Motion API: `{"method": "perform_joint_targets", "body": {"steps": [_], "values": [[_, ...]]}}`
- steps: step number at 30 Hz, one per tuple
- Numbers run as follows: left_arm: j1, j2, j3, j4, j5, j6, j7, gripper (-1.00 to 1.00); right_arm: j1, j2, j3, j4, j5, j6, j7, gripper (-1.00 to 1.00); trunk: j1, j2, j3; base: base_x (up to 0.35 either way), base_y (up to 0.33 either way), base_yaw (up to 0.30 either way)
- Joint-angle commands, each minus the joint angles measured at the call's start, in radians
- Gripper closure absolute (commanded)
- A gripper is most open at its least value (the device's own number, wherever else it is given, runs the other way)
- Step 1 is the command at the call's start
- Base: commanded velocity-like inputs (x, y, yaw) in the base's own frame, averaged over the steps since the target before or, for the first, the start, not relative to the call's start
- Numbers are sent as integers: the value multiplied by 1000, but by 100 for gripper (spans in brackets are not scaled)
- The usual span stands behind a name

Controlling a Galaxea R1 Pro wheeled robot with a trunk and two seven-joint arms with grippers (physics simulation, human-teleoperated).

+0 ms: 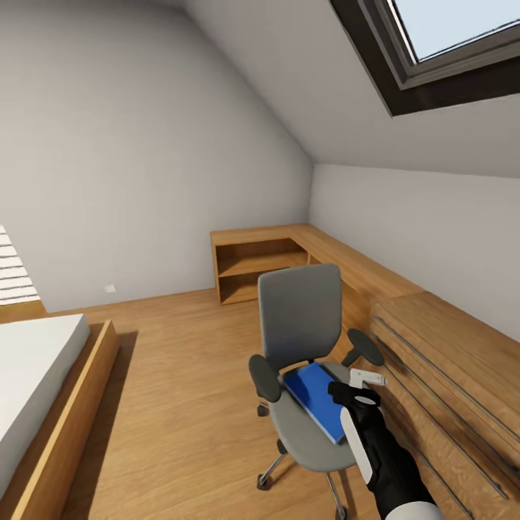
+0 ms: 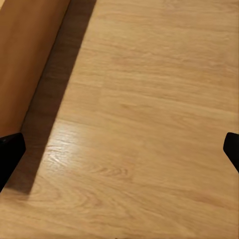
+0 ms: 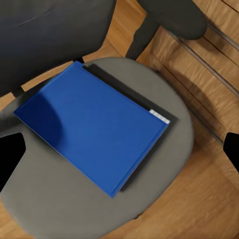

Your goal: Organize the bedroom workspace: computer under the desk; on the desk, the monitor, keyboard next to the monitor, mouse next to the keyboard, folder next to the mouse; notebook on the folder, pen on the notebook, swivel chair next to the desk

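Note:
The swivel chair (image 1: 300, 318), with grey seat and back and black armrests, stands on the wood floor beside the drawer chest. A blue folder (image 1: 318, 399) with a dark edge lies flat on its seat (image 3: 149, 199); the right wrist view shows the folder (image 3: 92, 127) close below. My right gripper (image 1: 365, 380) hovers open above the seat's right side, over the folder's near corner, holding nothing. In its wrist view my left gripper (image 2: 119, 154) hangs open over bare floor. The desk, monitor, keyboard, mouse, computer, notebook and pen are out of view.
A light-wood drawer chest (image 1: 448, 361) runs along the right wall, close to the chair's right armrest (image 1: 365, 347). A low open shelf (image 1: 260, 263) fills the far corner. A bed with a wooden frame (image 1: 68, 404) is at the left. Open floor (image 1: 180, 375) lies between bed and chair.

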Motion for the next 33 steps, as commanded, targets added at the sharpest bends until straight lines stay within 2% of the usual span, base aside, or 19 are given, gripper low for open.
{"method": "perform_joint_targets", "body": {"steps": [1,33], "values": [[-1,0,-9,0,4,-2,7,-100,-1,0,-1,-1,-10,2,-5,-100,4,-8,-4,0,0,4],[-1,-4,-7,0,3,-2,7,-100,-1,-4,-1,-3,-15,2,1,-100,127,-232,-105,0,0,0]]}}
